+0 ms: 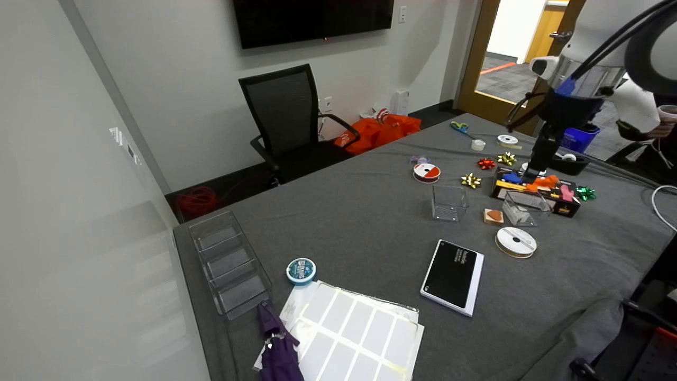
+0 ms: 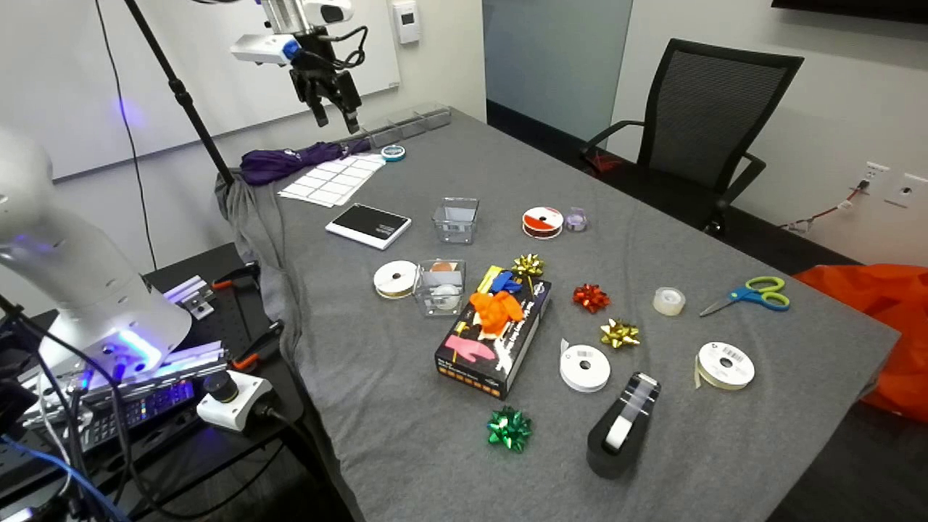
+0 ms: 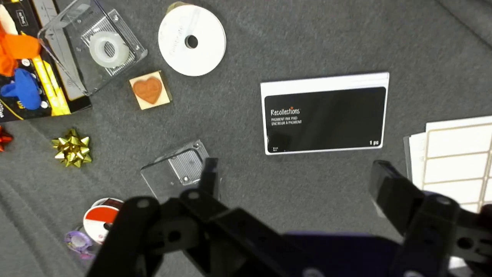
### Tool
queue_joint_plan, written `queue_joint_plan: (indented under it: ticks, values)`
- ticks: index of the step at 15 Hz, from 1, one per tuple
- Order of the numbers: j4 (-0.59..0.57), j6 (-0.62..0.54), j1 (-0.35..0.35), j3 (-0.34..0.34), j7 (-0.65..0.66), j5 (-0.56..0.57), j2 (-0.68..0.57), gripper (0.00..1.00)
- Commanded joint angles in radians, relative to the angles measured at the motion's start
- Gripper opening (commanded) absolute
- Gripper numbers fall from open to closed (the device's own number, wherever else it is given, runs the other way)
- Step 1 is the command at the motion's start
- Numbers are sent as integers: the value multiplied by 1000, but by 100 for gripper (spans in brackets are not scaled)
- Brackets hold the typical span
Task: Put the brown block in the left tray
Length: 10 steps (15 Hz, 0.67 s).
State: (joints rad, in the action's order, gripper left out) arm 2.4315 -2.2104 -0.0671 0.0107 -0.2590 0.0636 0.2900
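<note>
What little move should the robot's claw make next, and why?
Probably shift the gripper above the brown block: its jaws stand open and empty, while the block lies on the grey cloth, off to one side in the wrist view.

“Recollections”, “1 pc”; both on ink pad
</note>
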Motion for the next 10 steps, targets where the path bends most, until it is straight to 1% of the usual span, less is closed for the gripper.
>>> queue_joint_plan:
  ticks: [1,5,7,8,9,10]
  values:
    - [-72,75,8,-50,-192,21,-99,100]
    - [-107,70,24,-89,-389,58,-152,100]
    - [-120,71,33,-95,-456,72,-167,100]
    - [-123,64,37,-93,-462,83,-173,100]
    - [-90,43,35,-85,-418,57,-144,100]
    - [-96,43,38,-85,-431,62,-150,100]
